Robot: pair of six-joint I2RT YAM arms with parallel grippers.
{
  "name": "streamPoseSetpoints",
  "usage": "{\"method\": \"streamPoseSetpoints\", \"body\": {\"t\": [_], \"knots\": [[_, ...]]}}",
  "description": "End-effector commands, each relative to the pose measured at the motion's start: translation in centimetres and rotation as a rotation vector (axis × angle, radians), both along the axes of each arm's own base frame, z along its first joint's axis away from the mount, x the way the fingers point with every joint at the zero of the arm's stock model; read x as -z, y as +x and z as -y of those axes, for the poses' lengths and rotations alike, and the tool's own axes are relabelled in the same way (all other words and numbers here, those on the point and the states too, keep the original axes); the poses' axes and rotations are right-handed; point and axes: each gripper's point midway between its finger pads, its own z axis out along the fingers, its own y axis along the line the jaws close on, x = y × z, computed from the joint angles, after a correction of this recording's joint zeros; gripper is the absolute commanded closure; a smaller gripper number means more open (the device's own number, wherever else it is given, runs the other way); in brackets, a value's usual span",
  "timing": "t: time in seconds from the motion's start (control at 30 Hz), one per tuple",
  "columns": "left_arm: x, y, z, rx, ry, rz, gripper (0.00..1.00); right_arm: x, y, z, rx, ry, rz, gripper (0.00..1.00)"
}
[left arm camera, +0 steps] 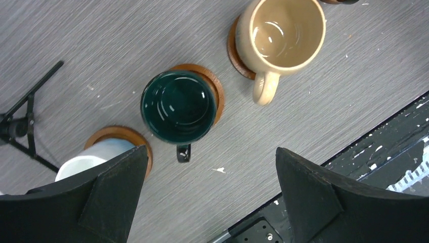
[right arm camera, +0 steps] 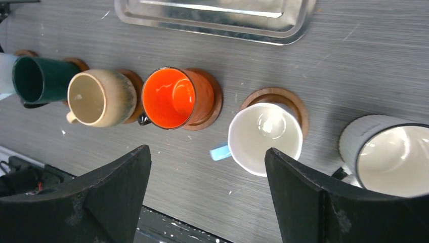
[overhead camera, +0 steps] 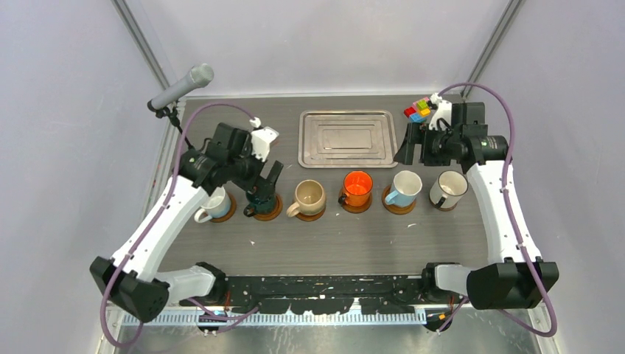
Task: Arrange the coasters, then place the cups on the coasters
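6 cups (right arm camera: pixel 169 98) sit on 6 coasters (right arm camera: pixel 216 98) along our bench (overhead camera: pixel 332 243); we hold our left claw (left arm camera: pixel 211 152) and right claw (right arm camera: pixel 207 151) wide apart, both empty.

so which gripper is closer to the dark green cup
Left. The left gripper hangs open just above the dark green cup; the right gripper is toward the other end of the row, near the light blue cup.

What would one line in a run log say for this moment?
cups: six in a row, each on a coaster | left tool: open over green cup | right tool: open, holding nothing | task: looks done
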Motion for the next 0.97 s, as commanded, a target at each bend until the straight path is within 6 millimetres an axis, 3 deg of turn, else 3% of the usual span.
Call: {"method": "streamPoseSetpoints", "body": {"t": [0.0,0.3,0.43,0.93], "knots": [[-0.9,-1.4,-1.9,-0.033,-0.014,0.037,0.00,0.8,0.1,-2.4,-0.063,0.077,-0.004,0.13],[1.1,-2.2,-7.2,-0.215,0.035,0.082,0.00,2.0,-1.9,-3.7,-0.124,0.114,0.012,0.13],[1.2,-2.3,-8.8,-0.283,0.026,0.109,0.00,2.3,-2.6,-3.7,-0.129,0.111,0.032,0.13],[1.1,-1.8,-9.0,-0.307,0.002,0.117,0.00,2.2,-3.2,-3.3,-0.112,0.097,0.063,0.12]]}}
